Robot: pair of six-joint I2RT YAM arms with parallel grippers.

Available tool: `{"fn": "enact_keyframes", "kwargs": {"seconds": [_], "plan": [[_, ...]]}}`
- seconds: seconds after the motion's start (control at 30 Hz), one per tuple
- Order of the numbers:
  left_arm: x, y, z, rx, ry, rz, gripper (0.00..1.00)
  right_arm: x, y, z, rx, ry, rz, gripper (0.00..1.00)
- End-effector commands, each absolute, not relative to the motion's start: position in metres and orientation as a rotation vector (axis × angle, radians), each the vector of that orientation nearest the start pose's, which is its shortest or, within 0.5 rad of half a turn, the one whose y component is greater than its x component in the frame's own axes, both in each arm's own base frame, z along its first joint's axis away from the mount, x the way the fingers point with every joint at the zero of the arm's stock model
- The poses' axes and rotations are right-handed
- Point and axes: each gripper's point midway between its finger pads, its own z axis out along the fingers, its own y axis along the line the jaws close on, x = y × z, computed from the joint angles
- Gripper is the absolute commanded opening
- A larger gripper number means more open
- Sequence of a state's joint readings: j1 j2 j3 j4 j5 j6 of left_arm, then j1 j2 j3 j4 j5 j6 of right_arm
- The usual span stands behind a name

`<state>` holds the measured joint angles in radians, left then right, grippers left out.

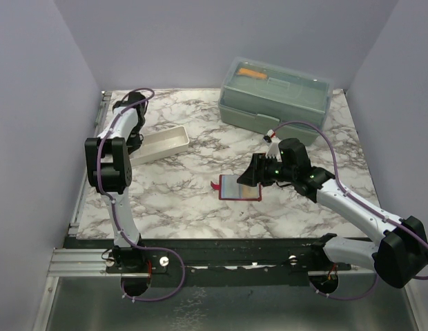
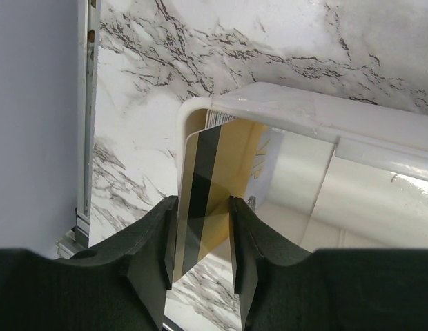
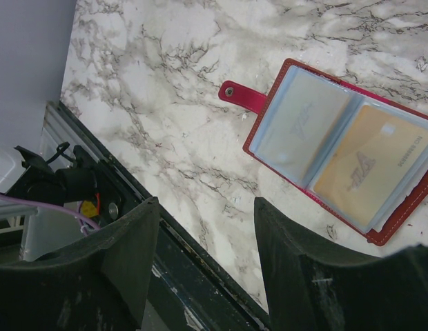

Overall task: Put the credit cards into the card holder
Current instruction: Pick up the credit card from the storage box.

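Between left jaws, gold card [image 2: 203, 200], invisible overhead.

marble-patterned table [image 1: 193, 203]: carries everything below
long white rectangular plastic tray [image 1: 163, 143] [image 2: 283, 110]: far left part of the table
pale-green lidded plastic box [image 1: 276, 96]: far right corner, well apart from the tray
dark-red folding card holder [image 1: 239, 187] [image 3: 338, 148]: open flat mid-table, in front of the box
gold striped plastic credit card [image 2: 207, 179]: on edge inside the tray's left end
left gripper [image 2: 201, 205]: in the tray, a finger on either side of the card
right gripper [image 1: 255, 171] [image 3: 207, 203]: above the card holder, apart from it
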<state>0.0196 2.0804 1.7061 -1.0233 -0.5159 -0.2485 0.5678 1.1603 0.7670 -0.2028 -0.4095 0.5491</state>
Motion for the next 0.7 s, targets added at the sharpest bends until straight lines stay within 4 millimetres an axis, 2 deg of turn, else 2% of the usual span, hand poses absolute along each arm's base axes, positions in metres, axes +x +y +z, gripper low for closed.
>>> {"fn": "enact_keyframes", "kwargs": {"seconds": [0.0, 0.33, 0.43, 0.6, 0.67], "plan": [[0.404, 0.089, 0.112, -0.46, 2.706, 0.691, 0.3, 0.229, 0.256, 0.159, -0.284, 2.302, 1.075, 0.61], [0.407, 0.084, 0.113, -0.454, 2.701, 0.659, 0.17, 0.229, 0.257, 0.16, -0.278, 2.304, 1.082, 0.61], [0.41, 0.082, 0.114, -0.449, 2.697, 0.649, 0.09, 0.229, 0.257, 0.158, -0.272, 2.312, 1.086, 0.61], [0.417, 0.076, 0.127, -0.441, 2.654, 0.626, 0.0, 0.23, 0.256, 0.156, -0.262, 2.32, 1.071, 0.61], [0.421, 0.075, 0.137, -0.445, 2.627, 0.602, 0.0, 0.231, 0.255, 0.155, -0.254, 2.326, 1.056, 0.61]]}}
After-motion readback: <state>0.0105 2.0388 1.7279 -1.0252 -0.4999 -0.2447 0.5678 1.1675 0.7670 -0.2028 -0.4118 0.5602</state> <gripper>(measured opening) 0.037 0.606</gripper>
